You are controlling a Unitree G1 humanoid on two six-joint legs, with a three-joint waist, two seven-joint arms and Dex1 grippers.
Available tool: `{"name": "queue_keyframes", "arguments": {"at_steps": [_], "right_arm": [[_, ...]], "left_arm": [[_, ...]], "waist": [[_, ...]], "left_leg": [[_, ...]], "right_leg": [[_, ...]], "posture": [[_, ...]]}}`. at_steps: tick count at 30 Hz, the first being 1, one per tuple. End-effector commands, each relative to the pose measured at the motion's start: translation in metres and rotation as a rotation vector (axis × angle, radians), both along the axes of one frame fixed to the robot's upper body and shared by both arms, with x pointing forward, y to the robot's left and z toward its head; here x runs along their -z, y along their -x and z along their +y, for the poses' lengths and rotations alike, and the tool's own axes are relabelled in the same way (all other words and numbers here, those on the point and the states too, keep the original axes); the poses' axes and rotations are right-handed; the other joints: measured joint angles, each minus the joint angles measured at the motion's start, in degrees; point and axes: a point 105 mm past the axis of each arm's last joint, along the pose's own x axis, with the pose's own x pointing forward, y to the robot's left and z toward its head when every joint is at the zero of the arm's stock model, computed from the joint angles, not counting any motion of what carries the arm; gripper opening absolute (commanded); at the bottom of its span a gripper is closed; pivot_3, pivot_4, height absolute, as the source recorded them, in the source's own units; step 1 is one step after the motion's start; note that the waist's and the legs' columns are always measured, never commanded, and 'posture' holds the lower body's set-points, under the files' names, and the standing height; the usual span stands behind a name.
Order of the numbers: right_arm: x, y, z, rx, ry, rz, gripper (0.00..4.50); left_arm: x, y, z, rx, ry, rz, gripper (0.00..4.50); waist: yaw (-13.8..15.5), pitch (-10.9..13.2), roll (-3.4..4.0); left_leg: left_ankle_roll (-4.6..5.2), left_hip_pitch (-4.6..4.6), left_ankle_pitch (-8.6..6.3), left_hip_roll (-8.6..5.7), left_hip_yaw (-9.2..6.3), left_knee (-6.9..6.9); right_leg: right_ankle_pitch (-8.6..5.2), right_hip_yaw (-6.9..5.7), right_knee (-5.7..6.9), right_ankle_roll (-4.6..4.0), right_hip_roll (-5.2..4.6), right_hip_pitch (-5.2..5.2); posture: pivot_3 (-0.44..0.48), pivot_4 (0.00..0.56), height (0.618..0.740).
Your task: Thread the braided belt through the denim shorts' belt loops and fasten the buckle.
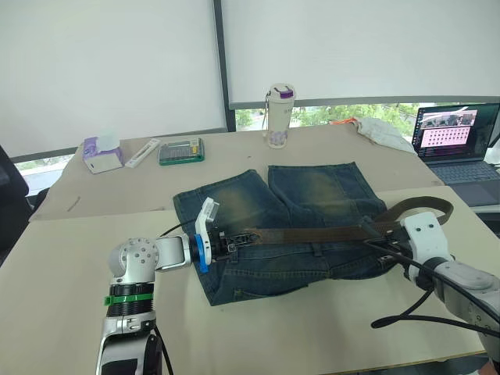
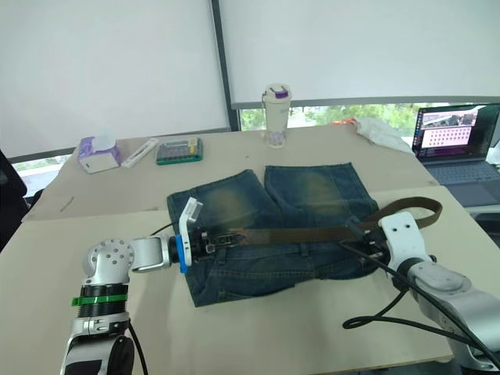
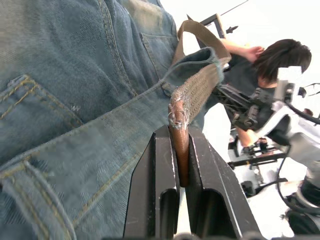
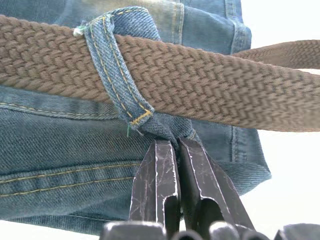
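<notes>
Blue denim shorts (image 1: 305, 226) with faded yellowish patches on both legs and yellow stitching along seams and belt loops (image 4: 117, 75). Brown woven herringbone braided belt (image 4: 200, 85), reddish worn tip (image 3: 179, 145). Beige tabletop (image 1: 312, 328). White bottle (image 1: 279, 116) with purple cap near the far edge. Green-rimmed case of small tools, lilac-and-white tissue pack (image 1: 102, 152) toward the far left corner.
</notes>
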Motion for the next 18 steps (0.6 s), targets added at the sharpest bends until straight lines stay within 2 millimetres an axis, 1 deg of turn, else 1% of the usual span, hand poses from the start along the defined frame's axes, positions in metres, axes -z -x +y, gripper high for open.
{"name": "queue_keyframes", "arguments": {"at_steps": [1, 2, 4, 6, 8, 9, 10, 12, 14, 15, 18], "right_arm": [[-0.015, 0.015, 0.017, -0.141, -0.070, 0.006, 0.04], [-0.018, 0.025, 0.028, -0.228, -0.124, 0.031, 0.39], [-0.045, 0.041, 0.054, -0.400, -0.312, -0.044, 1.11], [-0.063, 0.052, 0.069, -0.495, -0.444, -0.101, 1.76], [-0.062, 0.067, 0.095, -0.589, -0.597, -0.055, 2.48], [-0.060, 0.070, 0.103, -0.605, -0.636, -0.035, 2.77], [-0.058, 0.067, 0.109, -0.599, -0.663, -0.036, 2.77], [-0.057, 0.053, 0.117, -0.536, -0.768, -0.074, 2.77], [-0.052, 0.042, 0.124, -0.493, -0.819, -0.077, 2.77], [-0.051, 0.039, 0.126, -0.479, -0.830, -0.077, 2.77], [-0.058, 0.028, 0.130, -0.434, -0.954, -0.137, 2.77]], "left_arm": [[-0.015, 0.006, 0.002, 0.027, 0.050, -0.038, 0.00], [-0.019, 0.007, 0.000, 0.033, 0.074, -0.042, 0.00], [-0.029, 0.006, -0.007, 0.047, 0.142, -0.051, 0.00], [-0.035, 0.006, -0.012, 0.056, 0.181, -0.054, 0.00], [-0.043, 0.008, -0.024, 0.085, 0.241, -0.057, 0.00], [-0.046, 0.009, -0.029, 0.101, 0.262, -0.056, 0.00], [-0.048, 0.010, -0.033, 0.116, 0.277, -0.055, 0.00], [-0.052, 0.014, -0.041, 0.152, 0.297, -0.055, 0.00], [-0.055, 0.016, -0.045, 0.176, 0.310, -0.055, 0.00], [-0.056, 0.016, -0.046, 0.180, 0.312, -0.055, 0.00], [-0.059, 0.018, -0.047, 0.205, 0.307, -0.062, 0.00]], "waist": [[0.0, 0.0, 0.00], [0.1, 0.0, 0.00], [0.1, 0.0, -0.05], [-0.1, 0.1, -0.08], [-0.1, 0.1, -0.11], [-0.1, 0.1, -0.12], [-0.1, 0.1, -0.13], [-0.3, 0.1, -0.16], [-0.3, 0.1, -0.13], [-0.3, 0.1, -0.13], [-0.1, 0.0, -0.03]], "left_leg": [[0.00, 0.00, 0.00, 0.00, 0.00, 0.00], [0.00, -0.01, 0.00, 0.01, -0.02, -0.01], [0.00, -0.02, 0.00, 0.03, -0.03, -0.01], [0.05, 0.02, -0.03, 0.07, -0.03, -0.01], [0.13, 0.12, -0.08, 0.07, -0.03, -0.01], [0.32, 0.16, -0.20, 0.09, -0.06, -0.01], [0.56, 0.22, -0.35, 0.11, -0.08, -0.02], [0.54, 0.23, -0.33, 0.10, -0.07, -0.02], [0.08, 0.22, -0.08, 0.08, -0.04, -0.01], [0.07, 0.20, -0.07, 0.07, -0.01, -0.02], [0.01, 0.04, -0.03, 0.08, -0.01, -0.01]], "right_leg": [[0.00, 0.00, 0.00, 0.00, 0.01, -0.01], [0.00, -0.01, 0.00, 0.00, 0.01, -0.01], [0.00, -0.03, -0.01, 0.00, 0.02, 0.01], [0.00, -0.04, -0.05, 0.00, 0.05, 0.11], [0.00, -0.06, -0.06, 0.00, 0.04, 0.28], [0.00, -0.09, -0.11, 0.01, 0.04, 0.40], [0.00, -0.12, -0.16, 0.01, 0.04, 0.50], [-0.01, -0.10, -0.20, 0.01, 0.03, 0.51], [0.00, -0.05, -0.18, 0.01, 0.02, 0.39], [-0.01, -0.02, -0.12, 0.01, 0.00, 0.33], [0.00, 0.00, -0.01, 0.00, 0.02, 0.04]], "posture": [[0.000, 0.150, 0.740], [0.000, 0.150, 0.740], [0.000, 0.150, 0.740], [0.000, 0.150, 0.740], [0.000, 0.150, 0.740], [0.000, 0.150, 0.740], [0.000, 0.150, 0.740], [0.000, 0.150, 0.740], [0.000, 0.150, 0.740], [0.000, 0.150, 0.740], [0.000, 0.150, 0.740]]}}
